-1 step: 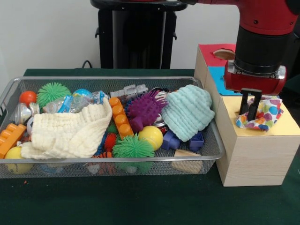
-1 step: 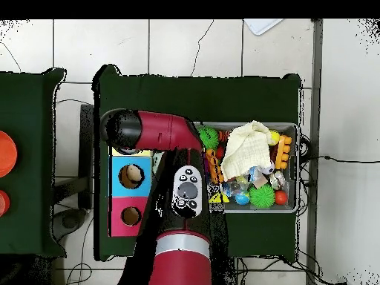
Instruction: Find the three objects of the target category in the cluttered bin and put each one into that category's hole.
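Item: polka-dot cloth (image 1: 265,114), bunched on the yellow section (image 1: 286,123) of the sorting box, directly under the gripper (image 1: 251,111). Jaws were nearly closed, pinched on the cloth from above. Further cloths, cream (image 1: 65,132) and mint (image 1: 188,111), were left in the wire bin (image 1: 213,152).

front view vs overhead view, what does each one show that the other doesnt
Only the front view shows the gripper, its fingers close together on the polka-dot cloth atop the yellow section of the wooden box, plus the mint knit cloth in the bin. Only the overhead view shows the hole in the blue section. Both show the wire bin, the cream cloth and the red arm.
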